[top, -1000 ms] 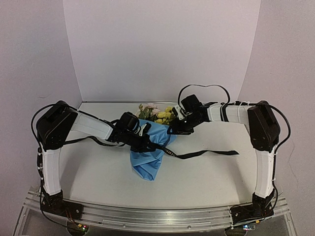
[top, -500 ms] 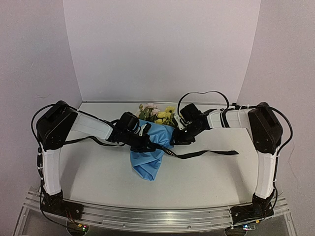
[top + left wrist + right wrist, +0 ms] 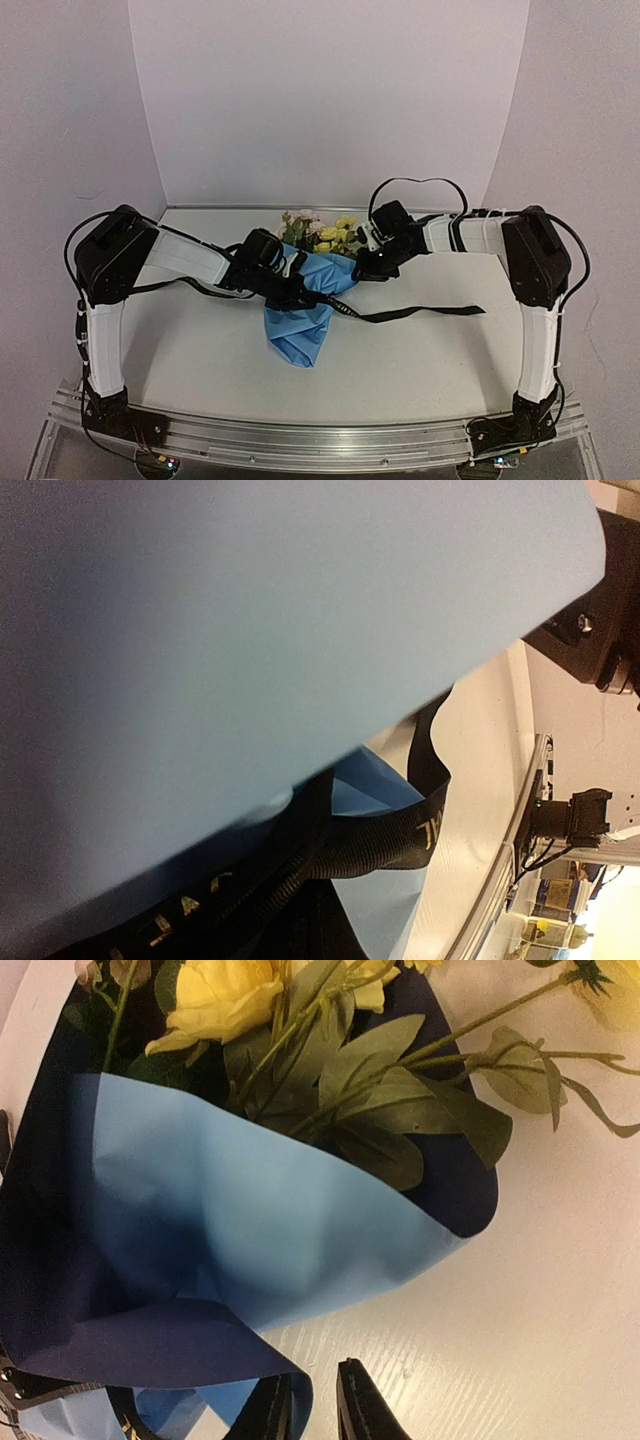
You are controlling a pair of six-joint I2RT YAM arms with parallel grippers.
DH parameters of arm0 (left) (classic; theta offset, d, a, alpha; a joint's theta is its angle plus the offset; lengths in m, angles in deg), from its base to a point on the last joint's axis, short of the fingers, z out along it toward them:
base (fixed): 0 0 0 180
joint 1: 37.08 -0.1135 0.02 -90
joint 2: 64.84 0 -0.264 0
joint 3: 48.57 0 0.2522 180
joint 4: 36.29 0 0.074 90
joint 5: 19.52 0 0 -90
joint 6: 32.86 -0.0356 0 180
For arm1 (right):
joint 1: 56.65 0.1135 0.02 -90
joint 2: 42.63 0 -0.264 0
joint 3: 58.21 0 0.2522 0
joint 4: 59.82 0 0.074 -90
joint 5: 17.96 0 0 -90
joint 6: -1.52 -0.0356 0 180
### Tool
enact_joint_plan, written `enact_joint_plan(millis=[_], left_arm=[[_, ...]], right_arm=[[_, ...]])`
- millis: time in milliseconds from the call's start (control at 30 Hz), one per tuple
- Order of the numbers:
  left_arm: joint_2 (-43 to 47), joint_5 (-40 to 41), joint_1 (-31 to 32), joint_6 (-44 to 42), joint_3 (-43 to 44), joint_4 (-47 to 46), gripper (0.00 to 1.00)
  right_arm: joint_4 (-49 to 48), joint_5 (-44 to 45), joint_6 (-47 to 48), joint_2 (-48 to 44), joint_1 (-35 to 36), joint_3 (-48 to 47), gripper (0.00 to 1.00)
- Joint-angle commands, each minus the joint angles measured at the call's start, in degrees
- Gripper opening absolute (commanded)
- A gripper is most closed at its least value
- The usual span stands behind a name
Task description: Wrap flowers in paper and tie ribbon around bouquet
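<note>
The bouquet lies mid-table. Its yellow and pink flowers (image 3: 318, 232) (image 3: 225, 995) point to the back, and the paper (image 3: 305, 320) (image 3: 250, 1220) is wrapped round the stems, light blue outside and navy inside. The black ribbon (image 3: 420, 312) (image 3: 390, 845) crosses the wrap and trails right over the table. My left gripper (image 3: 298, 290) rests on the wrap's middle, shut on the gathered ribbon, with paper (image 3: 250, 630) hiding most of its fingers. My right gripper (image 3: 362, 268) (image 3: 312, 1405) is at the wrap's right edge. A curled paper edge sits between its fingers and a narrow gap still shows.
The white table (image 3: 200, 360) has white walls at the back and both sides. An aluminium rail (image 3: 320, 440) runs along the near edge under the arm bases. The ribbon's loose end (image 3: 478, 311) lies towards the right arm's upright link.
My right gripper has come in low against the wrap's right edge, and its jaws have narrowed around the paper edge. The left arm, bouquet and ribbon have stayed put.
</note>
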Motion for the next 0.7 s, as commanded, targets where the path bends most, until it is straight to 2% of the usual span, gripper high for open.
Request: enact_joint_plan(millis=[0,233,433,567,667], left_arm=[[-0.9,0.0,-0.1,-0.5,1.0,1.2,0.02],[-1.2,0.0,-0.1,-0.4,1.4,1.1,0.02],[-1.1,0.1,0.0,-0.5,1.6,1.5,0.02],[-0.9,0.2,-0.2,-0.7,1.3,1.6,0.02],[-0.9,0.1,-0.1,-0.6,1.2,1.5,0.02]], right_arm=[[-0.6,0.6,0.9,-0.7,0.7,0.7,0.24],[-2.5,-0.4,0.5,-3.0,3.9,7.0,0.33],[-2.5,7.1,-3.5,-1.3,3.2,5.9,0.39],[-2.3,12.7,-6.7,-1.2,1.6,4.7,0.34],[-1.5,14.7,-7.9,-0.8,0.8,3.0,0.27]])
